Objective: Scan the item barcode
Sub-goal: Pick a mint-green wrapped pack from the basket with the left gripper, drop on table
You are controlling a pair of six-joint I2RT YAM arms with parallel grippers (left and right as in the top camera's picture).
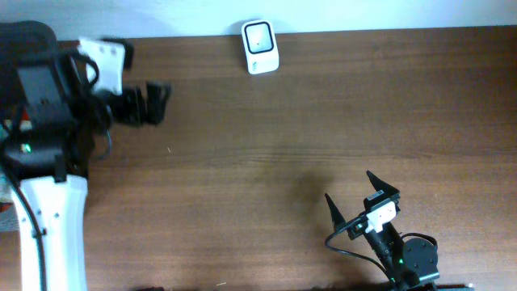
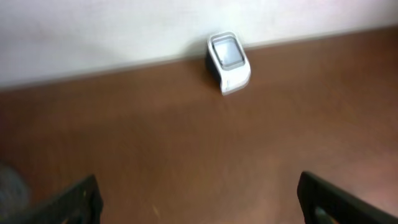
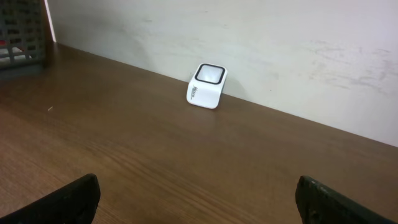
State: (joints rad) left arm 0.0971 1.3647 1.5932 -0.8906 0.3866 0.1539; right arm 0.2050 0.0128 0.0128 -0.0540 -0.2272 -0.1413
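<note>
Blurred white scanner [image 2: 227, 61], far edge

Dark wood-grain table [image 1: 266, 153] (brown) meets plain white wall [image 3: 249, 37]; dark mesh basket [image 3: 22, 31] far left.
</note>
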